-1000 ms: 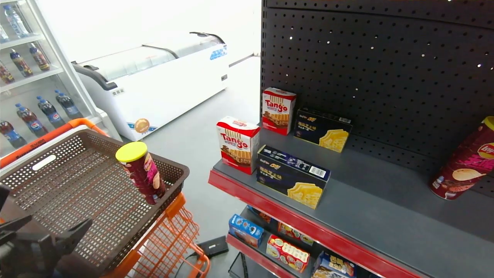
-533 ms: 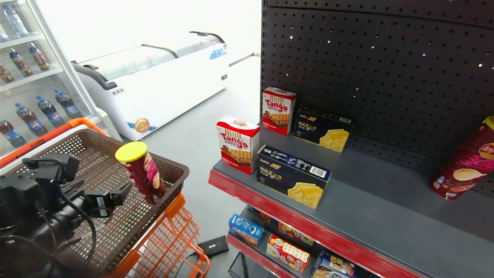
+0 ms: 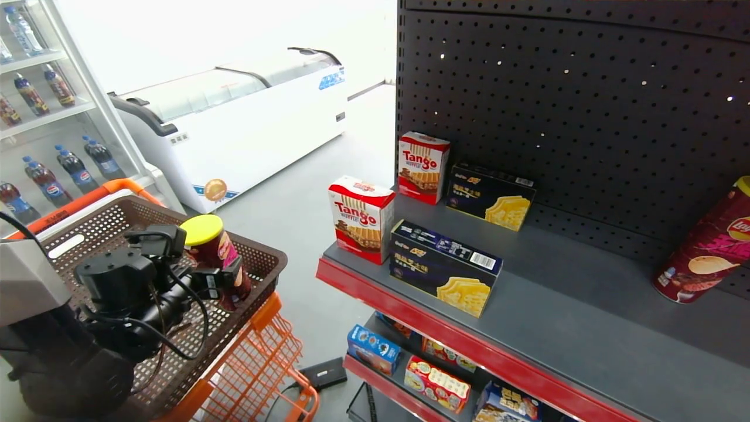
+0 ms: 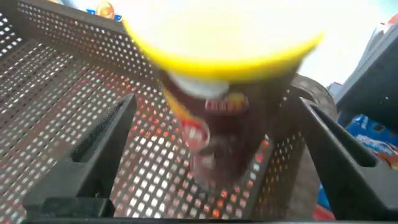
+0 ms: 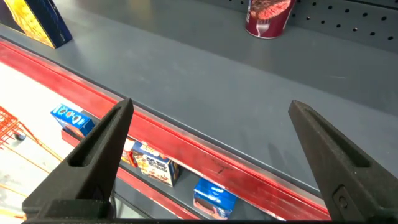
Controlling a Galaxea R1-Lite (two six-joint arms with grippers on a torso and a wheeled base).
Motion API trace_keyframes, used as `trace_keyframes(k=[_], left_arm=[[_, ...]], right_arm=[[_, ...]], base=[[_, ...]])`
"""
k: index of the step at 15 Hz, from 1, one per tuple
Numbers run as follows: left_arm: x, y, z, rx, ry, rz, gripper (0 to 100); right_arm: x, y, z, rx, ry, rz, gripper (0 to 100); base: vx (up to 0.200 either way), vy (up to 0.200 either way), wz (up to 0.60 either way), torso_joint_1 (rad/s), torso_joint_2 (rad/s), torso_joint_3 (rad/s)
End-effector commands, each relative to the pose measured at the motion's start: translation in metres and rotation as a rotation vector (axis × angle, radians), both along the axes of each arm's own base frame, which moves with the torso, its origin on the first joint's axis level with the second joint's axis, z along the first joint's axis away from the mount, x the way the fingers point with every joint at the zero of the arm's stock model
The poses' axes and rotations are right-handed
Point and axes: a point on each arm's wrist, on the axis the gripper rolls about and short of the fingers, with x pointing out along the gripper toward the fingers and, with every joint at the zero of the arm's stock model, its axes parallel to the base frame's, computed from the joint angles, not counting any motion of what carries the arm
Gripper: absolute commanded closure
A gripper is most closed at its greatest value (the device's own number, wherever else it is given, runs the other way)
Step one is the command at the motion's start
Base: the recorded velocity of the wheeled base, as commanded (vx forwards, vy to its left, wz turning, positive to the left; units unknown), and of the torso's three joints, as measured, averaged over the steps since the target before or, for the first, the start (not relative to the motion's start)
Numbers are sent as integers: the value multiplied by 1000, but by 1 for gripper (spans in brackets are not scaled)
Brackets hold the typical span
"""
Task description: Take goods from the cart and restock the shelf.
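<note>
A dark red chip can (image 3: 225, 261) with a yellow lid (image 3: 202, 230) leans in the far right corner of the brown basket (image 3: 266, 253) on the orange cart (image 3: 258, 363). My left gripper (image 3: 212, 271) is open around the can's upper body. In the left wrist view the can (image 4: 224, 137) stands between the two fingers (image 4: 99, 155), with gaps on both sides. My right gripper (image 5: 217, 168) hangs open over the front edge of the grey shelf (image 5: 249, 81), holding nothing. A second chip can (image 3: 709, 246) stands in front of the pegboard at the shelf's right end.
Two red-and-white wafer boxes (image 3: 360, 220) and two dark blue biscuit boxes (image 3: 445, 266) fill the shelf's left end; bare shelf lies between them and the can. A lower shelf (image 3: 436, 384) holds small boxes. A chest freezer (image 3: 234, 129) and a drinks fridge (image 3: 41, 117) stand behind the cart.
My left arm has lowered into the basket and moved forward to the can, so that its open fingers now straddle it. The can and the shelf goods have stayed put.
</note>
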Motion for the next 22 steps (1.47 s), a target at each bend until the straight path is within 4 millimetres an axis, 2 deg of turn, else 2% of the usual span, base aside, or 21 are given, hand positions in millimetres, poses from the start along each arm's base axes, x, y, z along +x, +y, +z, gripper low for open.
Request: trace_keyframes(k=[1, 7, 8, 10, 13, 14, 15, 17, 18, 20, 22], left_arm=[[21, 1, -19, 1, 16, 2, 0], [49, 2, -25, 2, -44, 3, 0], [53, 1, -23, 6, -56, -1, 100], [55, -2, -17, 13, -76, -9, 100], [46, -16, 42, 9, -165, -44, 100], [41, -17, 55, 7, -164, -50, 100], [30, -18, 78, 4, -144, -59, 100], [6, -25, 109, -11, -114, -118, 100], [-17, -30, 126, -28, -103, -189, 100], [-41, -34, 144, -30, -128, -258, 100], [-47, -47, 152, -37, -176, -312, 100]], right_arm=[[0, 0, 0, 0, -1, 1, 0], [0, 0, 0, 0, -1, 1, 0], [0, 0, 0, 0, -1, 1, 0], [0, 0, 0, 0, -1, 1, 0], [0, 0, 0, 0, -1, 1, 0], [0, 0, 0, 0, -1, 1, 0], [0, 0, 0, 0, -1, 1, 0], [0, 0, 0, 0, -1, 1, 0], [0, 0, 0, 0, -1, 1, 0], [0, 0, 0, 0, -1, 1, 0], [0, 0, 0, 0, -1, 1, 0]], base=[[0, 0, 0, 0, 0, 0], [0, 0, 0, 0, 0, 0], [0, 0, 0, 0, 0, 0], [0, 0, 0, 0, 0, 0], [0, 0, 0, 0, 0, 0], [0, 0, 0, 0, 0, 0], [0, 0, 0, 0, 0, 0], [0, 0, 0, 0, 0, 0], [0, 0, 0, 0, 0, 0], [0, 0, 0, 0, 0, 0], [0, 0, 0, 0, 0, 0]])
